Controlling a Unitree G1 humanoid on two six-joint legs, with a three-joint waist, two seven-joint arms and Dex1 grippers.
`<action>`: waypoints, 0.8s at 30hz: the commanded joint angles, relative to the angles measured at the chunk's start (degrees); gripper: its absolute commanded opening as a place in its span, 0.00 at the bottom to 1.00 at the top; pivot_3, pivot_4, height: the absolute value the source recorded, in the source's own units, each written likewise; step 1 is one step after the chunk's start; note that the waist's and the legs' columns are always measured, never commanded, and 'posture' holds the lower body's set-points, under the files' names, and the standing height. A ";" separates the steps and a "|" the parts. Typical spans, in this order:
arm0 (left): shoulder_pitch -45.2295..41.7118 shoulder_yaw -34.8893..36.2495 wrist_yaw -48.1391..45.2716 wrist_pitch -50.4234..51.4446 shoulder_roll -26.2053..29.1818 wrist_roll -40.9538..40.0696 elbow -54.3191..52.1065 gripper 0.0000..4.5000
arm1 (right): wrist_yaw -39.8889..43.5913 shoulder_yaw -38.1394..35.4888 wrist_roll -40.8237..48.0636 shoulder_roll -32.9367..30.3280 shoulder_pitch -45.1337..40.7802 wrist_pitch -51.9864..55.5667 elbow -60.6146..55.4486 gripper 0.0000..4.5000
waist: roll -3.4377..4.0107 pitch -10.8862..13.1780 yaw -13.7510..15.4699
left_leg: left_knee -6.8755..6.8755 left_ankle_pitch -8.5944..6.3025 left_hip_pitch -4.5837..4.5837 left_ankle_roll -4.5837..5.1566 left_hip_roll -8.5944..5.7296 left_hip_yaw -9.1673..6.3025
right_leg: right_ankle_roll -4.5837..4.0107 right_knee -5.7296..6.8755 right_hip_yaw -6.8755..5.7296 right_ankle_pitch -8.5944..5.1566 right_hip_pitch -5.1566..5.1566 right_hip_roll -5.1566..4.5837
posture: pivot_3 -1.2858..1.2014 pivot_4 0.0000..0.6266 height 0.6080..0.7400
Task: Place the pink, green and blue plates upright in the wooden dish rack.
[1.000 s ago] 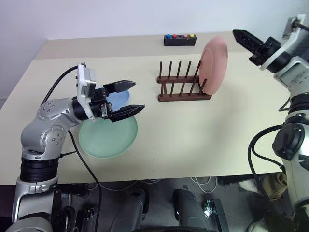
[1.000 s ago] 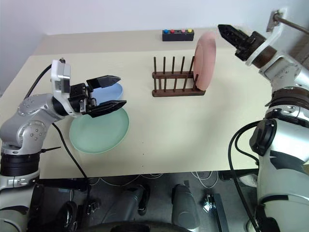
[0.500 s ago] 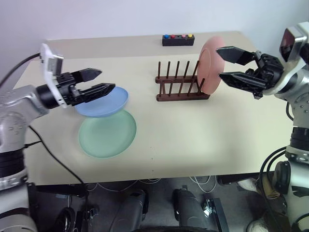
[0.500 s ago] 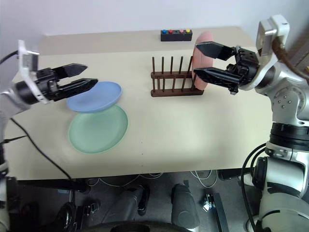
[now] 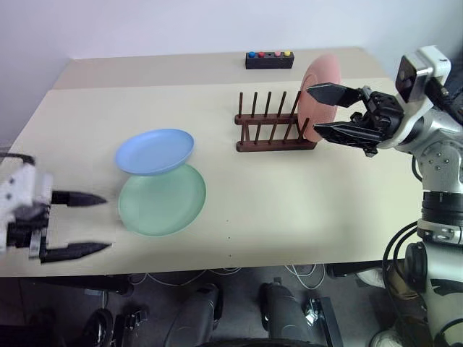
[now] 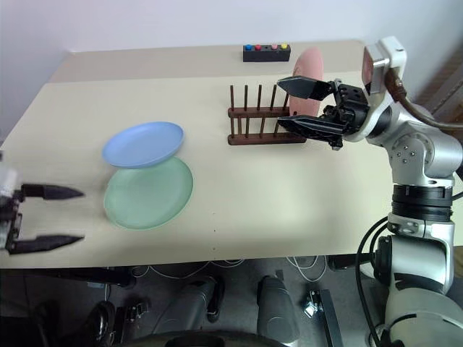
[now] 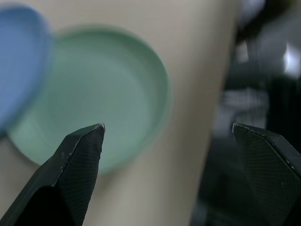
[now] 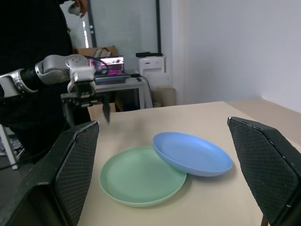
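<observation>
- The right gripper (image 5: 327,110) has its jaws wide apart and empty; it points across the table just in front of the pink plate (image 5: 319,84), with nothing between the fingers.
- The left gripper (image 5: 81,224) also stands spread and empty, hanging at the table's near left edge, well apart from any plate.
- The pink plate stands on edge at the right end of the rack (image 5: 275,123), leaning on the end pegs: that part of the task looks done.
- The rack sits toward the far edge of the table, right of the middle, its other slots free for two more plates.
- The blue plate (image 5: 155,151) rests tilted with one rim on the green plate (image 5: 162,200); both lie toward the left of the table, near the left gripper's side, so that arm likely takes them.
- The blue one, on top and with a raised rim, seems the easier next pick.
- A black button box (image 5: 269,58) sits at the far edge, out of the way.
</observation>
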 commanded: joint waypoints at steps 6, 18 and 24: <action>-8.64 -10.20 -2.98 -43.84 8.72 10.92 22.12 1.00 | 0.49 -0.84 0.12 -1.86 -0.92 -0.58 -0.71 0.99 | 0.00 0.00 -0.19 | -0.20 0.00 0.00 0.01 0.12 0.33 | 0.00 0.01 0.18 0.03 -0.25 0.04 | 0.52 0.24 1.00; -45.04 -41.33 -2.98 -75.46 8.57 22.00 50.90 1.00 | -1.24 -1.02 0.38 -2.04 -0.33 -0.28 -1.05 0.99 | -0.01 0.01 -0.39 | -0.21 0.09 0.00 0.19 0.23 0.63 | 0.21 0.12 0.32 0.21 -0.40 0.18 | 0.52 0.24 1.00; -55.96 -51.87 -2.98 -77.60 3.83 21.70 58.58 1.00 | -2.32 -1.38 0.71 -2.37 0.47 0.14 -1.68 0.99 | -0.01 0.00 -0.39 | -0.08 0.09 -0.02 0.24 0.23 0.65 | 0.28 0.21 0.33 0.25 -0.38 0.33 | 0.52 0.24 1.00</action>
